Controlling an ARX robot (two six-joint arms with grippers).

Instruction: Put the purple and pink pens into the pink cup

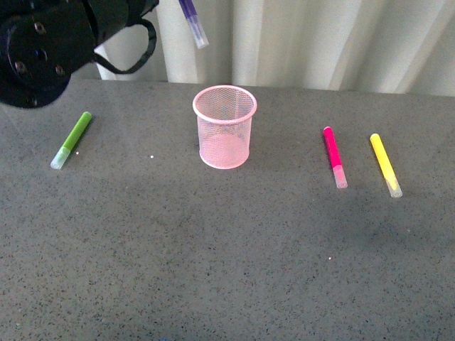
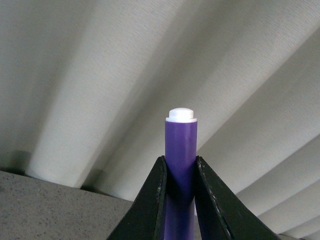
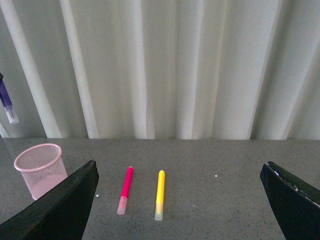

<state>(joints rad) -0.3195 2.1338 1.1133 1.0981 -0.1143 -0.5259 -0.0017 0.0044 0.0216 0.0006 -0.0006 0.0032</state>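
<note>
The pink cup [image 1: 225, 126] stands upright at the middle of the grey table, also seen in the right wrist view [image 3: 40, 170]. High above and slightly left of it hangs the purple pen [image 1: 193, 23], clear cap pointing down, held by my left gripper [image 2: 180, 172], which is shut on its barrel [image 2: 180, 165]. The pink pen [image 1: 334, 156] lies flat on the table to the right of the cup. My right gripper [image 3: 180, 200] is open above the table with nothing between its fingers; the pink pen [image 3: 125, 189] lies well ahead of it.
A lime-green marker [image 1: 72, 139] lies left of the cup. A yellow marker [image 1: 385, 164] lies right of the pink pen. My left arm's black body [image 1: 50, 42] fills the top left corner. A white pleated curtain [image 1: 320, 42] backs the table.
</note>
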